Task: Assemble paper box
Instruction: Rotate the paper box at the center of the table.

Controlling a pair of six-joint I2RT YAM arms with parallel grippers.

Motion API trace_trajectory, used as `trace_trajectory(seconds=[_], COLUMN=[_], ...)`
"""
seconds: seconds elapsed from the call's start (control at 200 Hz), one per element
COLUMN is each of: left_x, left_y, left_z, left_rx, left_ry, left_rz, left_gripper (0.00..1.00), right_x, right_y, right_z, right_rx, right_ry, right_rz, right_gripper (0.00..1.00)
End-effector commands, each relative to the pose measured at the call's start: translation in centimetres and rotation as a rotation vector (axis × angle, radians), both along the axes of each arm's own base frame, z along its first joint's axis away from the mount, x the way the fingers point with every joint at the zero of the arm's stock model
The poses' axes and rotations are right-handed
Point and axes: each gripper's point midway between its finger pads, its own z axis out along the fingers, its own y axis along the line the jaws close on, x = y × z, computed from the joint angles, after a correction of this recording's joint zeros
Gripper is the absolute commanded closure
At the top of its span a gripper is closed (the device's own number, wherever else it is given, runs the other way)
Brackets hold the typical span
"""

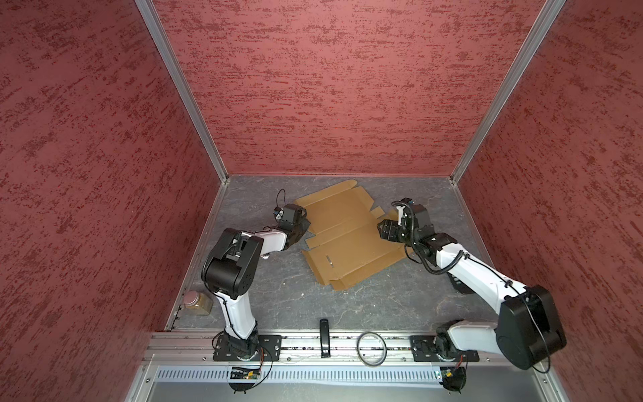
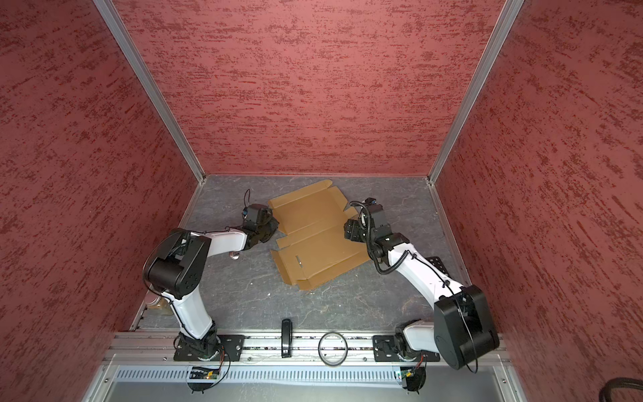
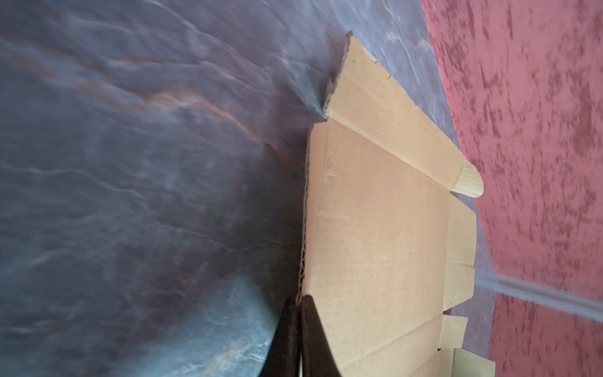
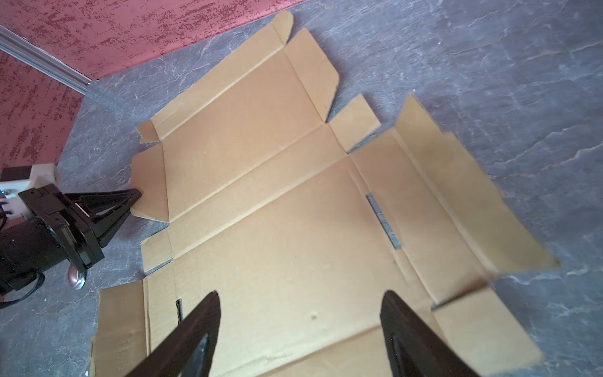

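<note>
The paper box (image 1: 348,240) (image 2: 316,240) lies as a flat tan die-cut sheet with flaps and creases on the grey table, in both top views. My left gripper (image 1: 306,223) (image 2: 276,224) (image 3: 299,297) is at the sheet's left edge. Its dark fingers are pinched together on the corrugated edge of a side flap (image 4: 148,186). My right gripper (image 1: 382,228) (image 2: 348,228) (image 4: 300,293) hovers over the sheet's right part, open wide with only cardboard (image 4: 277,196) showing between its fingers. Slots (image 4: 381,220) are cut in the main panel.
Red textured walls enclose the table on three sides. A jar (image 1: 198,302) stands by the left wall near the front. A black bar (image 1: 324,337) and a ring (image 1: 371,348) lie on the front rail. A black plate (image 1: 459,283) sits under the right arm.
</note>
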Motion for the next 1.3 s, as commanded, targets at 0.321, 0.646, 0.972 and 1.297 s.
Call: trace_trajectory(seconds=[0.321, 0.646, 0.972, 1.297], left_x=[-4.3, -6.6, -7.8, -5.4], left_y=[1.9, -1.4, -1.2, -1.9], left_z=[1.3, 1.0, 5.2, 10.1], left_rx=[0.064, 0.157, 0.254, 0.251], left_ry=[0.014, 0.048, 0.002, -0.111], left_rz=[0.414, 0.315, 0.118, -0.202], left_gripper=[0.93, 0.49, 0.33, 0.45], right_x=[-0.2, -1.9, -2.8, -3.7], right_y=[-1.4, -2.1, -2.2, -1.6], right_z=[-1.8, -5.3, -6.9, -9.4], right_rx=[-0.003, 0.037, 0.071, 0.141], right_ry=[0.073, 0.167, 0.21, 0.258], right_rz=[-0.125, -0.201, -0.223, -0.231], right_gripper=[0.21, 0.21, 0.22, 0.3])
